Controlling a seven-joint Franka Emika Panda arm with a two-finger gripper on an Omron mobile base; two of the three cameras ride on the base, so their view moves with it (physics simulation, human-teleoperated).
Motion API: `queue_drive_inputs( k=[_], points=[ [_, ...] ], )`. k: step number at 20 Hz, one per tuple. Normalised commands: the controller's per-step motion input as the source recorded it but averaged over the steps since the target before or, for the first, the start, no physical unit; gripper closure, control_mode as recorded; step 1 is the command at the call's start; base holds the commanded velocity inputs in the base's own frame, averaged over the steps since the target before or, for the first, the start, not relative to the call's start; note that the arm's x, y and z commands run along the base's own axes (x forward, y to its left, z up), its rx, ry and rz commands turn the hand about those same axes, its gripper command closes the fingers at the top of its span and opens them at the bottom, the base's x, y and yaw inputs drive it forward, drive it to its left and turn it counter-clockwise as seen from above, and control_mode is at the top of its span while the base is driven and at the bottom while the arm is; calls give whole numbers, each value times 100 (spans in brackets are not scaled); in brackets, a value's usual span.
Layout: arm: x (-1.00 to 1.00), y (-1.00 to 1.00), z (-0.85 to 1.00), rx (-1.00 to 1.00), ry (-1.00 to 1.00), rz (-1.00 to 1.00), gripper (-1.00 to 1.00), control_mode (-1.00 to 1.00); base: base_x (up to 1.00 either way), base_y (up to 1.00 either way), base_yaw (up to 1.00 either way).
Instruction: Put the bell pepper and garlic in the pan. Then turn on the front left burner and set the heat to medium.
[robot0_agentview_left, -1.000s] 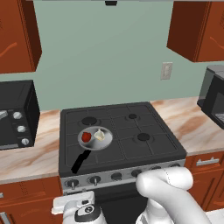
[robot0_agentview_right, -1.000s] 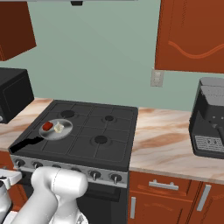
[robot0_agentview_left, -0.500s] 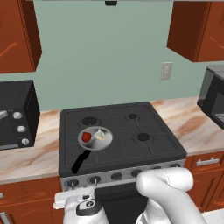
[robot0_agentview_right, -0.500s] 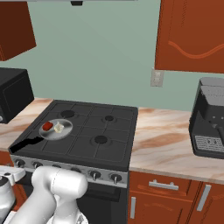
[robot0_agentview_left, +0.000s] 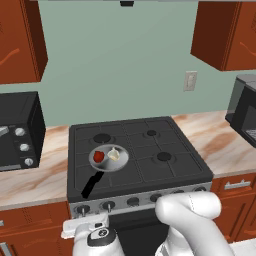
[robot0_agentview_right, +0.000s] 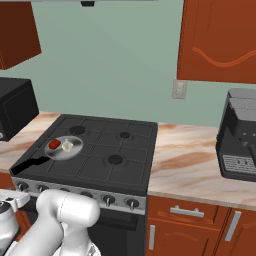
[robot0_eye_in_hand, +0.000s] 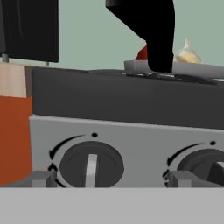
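The silver pan (robot0_agentview_left: 121, 161) sits on the stove's front left burner, its black handle (robot0_agentview_left: 92, 184) pointing toward the knob panel. Inside it lie the red bell pepper (robot0_agentview_left: 98, 156) and the cream-white garlic (robot0_agentview_left: 114, 154); from the right they show as pepper (robot0_agentview_right: 54, 144) and garlic (robot0_agentview_right: 66, 146) in the pan (robot0_agentview_right: 75, 151). My gripper (robot0_agentview_left: 86, 226) hangs low in front of the panel. In the hand view the gripper (robot0_eye_in_hand: 109, 179) is open, its tips either side of the leftmost knob (robot0_eye_in_hand: 91, 166), whose white pointer stands nearly upright. Above, pepper (robot0_eye_in_hand: 141, 53) and garlic (robot0_eye_in_hand: 188, 53) peek over the pan rim (robot0_eye_in_hand: 197, 68).
More knobs run along the stove front (robot0_agentview_left: 132, 201), one (robot0_eye_in_hand: 205, 168) just right of my fingers. A black countertop oven (robot0_agentview_left: 17, 130) stands left of the stove and a dark coffee machine (robot0_agentview_right: 240, 135) on the right counter. Wooden cabinets hang above.
My hand has edged slightly up and closer to the stove's knob panel. The pan, pepper and garlic have not moved.
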Motion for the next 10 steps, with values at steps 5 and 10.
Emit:
queue_drive_inputs(
  k=[5, 10],
  points=[
    [16, 0, -17, 0, 0, 0, -100, -100, 0, 0, 0],
    [8, 3, 0, 0, 0, 2, -100, -100, 0, 0, 0]
  ],
)
